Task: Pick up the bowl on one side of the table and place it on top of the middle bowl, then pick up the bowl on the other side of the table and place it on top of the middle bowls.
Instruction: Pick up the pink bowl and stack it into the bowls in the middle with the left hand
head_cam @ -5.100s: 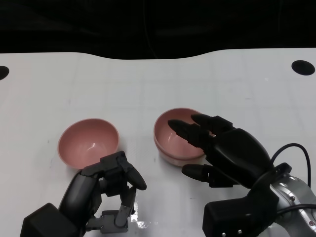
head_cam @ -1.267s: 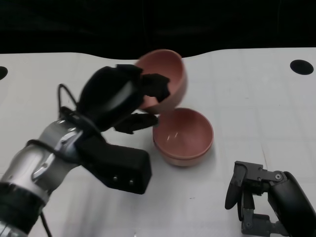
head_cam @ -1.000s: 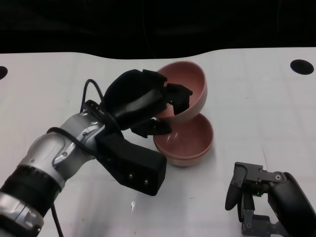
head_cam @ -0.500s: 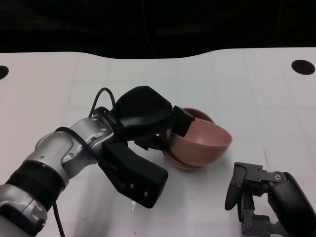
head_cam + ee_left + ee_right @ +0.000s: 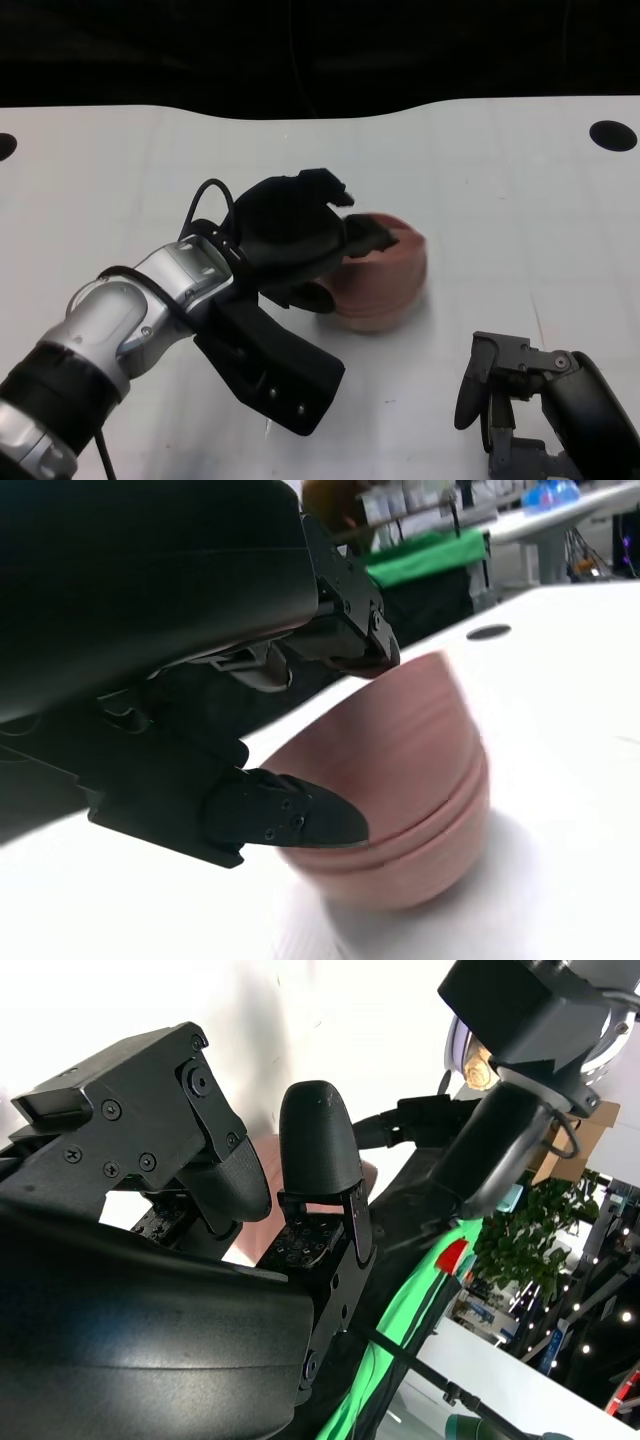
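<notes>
Two or more pink bowls [image 5: 385,285] stand nested in a stack at the table's middle, blurred in both views. My left hand [image 5: 300,235] is against the stack's left side. One finger lies over the top bowl's rim [image 5: 395,235] and the thumb is on its outer wall, while the other fingers are raised. The left wrist view shows the top pink bowl tilted, with a fingertip at the rim and the thumb [image 5: 300,820] low on the wall. My right hand [image 5: 530,405] rests near the front right edge, fingers curled in on nothing.
The white table [image 5: 520,200] has a black hole at the far right [image 5: 613,135] and another at the far left edge [image 5: 5,147]. My silver left forearm [image 5: 130,330] crosses the front left. The right wrist view shows mostly my own right hand [image 5: 310,1170].
The bowl that my left hand held tilted over the stack has dropped into it, still tilted. Some left fingers have lifted. My right hand has drawn back and closed.
</notes>
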Controlling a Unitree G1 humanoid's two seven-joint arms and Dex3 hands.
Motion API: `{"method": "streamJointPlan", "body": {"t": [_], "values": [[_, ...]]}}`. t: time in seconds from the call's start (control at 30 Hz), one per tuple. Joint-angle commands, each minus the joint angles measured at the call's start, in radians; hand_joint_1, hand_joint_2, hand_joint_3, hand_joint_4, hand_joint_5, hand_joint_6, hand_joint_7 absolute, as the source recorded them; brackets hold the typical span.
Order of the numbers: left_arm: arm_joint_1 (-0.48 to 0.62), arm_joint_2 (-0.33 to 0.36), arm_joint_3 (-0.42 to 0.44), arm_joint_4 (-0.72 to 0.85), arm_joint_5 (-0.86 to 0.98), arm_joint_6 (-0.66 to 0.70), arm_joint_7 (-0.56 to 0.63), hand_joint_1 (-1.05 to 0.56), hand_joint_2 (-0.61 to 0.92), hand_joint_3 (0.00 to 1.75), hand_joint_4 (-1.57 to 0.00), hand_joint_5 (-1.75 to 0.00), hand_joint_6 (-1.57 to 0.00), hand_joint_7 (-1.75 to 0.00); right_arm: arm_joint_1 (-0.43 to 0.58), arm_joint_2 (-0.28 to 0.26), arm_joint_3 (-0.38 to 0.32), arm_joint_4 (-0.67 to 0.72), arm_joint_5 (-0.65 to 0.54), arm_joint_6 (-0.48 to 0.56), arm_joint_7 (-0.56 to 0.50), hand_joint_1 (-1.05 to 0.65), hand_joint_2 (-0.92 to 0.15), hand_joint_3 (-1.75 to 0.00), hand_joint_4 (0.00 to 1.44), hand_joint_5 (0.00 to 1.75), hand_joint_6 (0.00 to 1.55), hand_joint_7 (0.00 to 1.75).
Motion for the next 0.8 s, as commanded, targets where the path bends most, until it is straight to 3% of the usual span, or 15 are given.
{"method": "streamJointPlan", "body": {"t": [0.03, 0.33, 0.47, 0.57, 0.7, 0.8], "values": [[0.044, 0.026, 0.012, -0.049, 0.026, 0.042, 0.042, -0.69, 0.92, 0.43, -0.06, -0.37, -0.34, 0.0, 0.01, -0.006, -0.005, -0.016, 0.012, 0.009, 0.001, -0.08, -0.18, -1.69, 0.96, 1.75, 0.85, 1.56], [0.137, 0.048, 0.042, -0.162, 0.022, 0.11, 0.048, -0.7, 0.92, 0.45, 0.0, -0.28, -0.23, 0.0, 0.007, -0.008, -0.015, -0.008, 0.032, 0.001, 0.011, -0.08, -0.18, -1.69, 0.96, 1.75, 0.85, 1.55], [0.223, 0.04, 0.118, -0.21, -0.115, 0.085, 0.049, -0.7, 0.92, 0.4, 0.0, -0.29, -0.21, 0.0, 0.008, -0.008, -0.014, -0.01, 0.031, 0.003, 0.012, -0.07, -0.17, -1.7, 0.96, 1.75, 0.85, 1.54], [0.323, 0.023, 0.2, -0.274, -0.276, 0.069, 0.032, -0.66, 0.92, 0.42, 0.0, -0.21, -0.15, 0.0, 0.009, -0.006, -0.011, -0.01, 0.025, 0.0, 0.01, -0.07, -0.18, -1.7, 0.96, 1.75, 0.85, 1.54], [0.465, -0.013, 0.285, -0.37, -0.459, 0.059, 0.02, -0.6, 0.92, 0.37, 0.0, -0.29, -0.16, -0.01, 0.006, -0.005, -0.009, -0.008, 0.026, 0.006, 0.012, -0.07, -0.18, -1.69, 0.95, 1.75, 0.85, 1.54], [0.569, -0.049, 0.333, -0.428, -0.57, 0.043, 0.022, -0.53, 0.92, 0.29, 0.0, -0.52, -0.21, -0.05, 0.003, -0.005, -0.009, -0.008, 0.022, 0.009, 0.01, -0.07, -0.18, -1.69, 0.96, 1.75, 0.85, 1.54]]}}
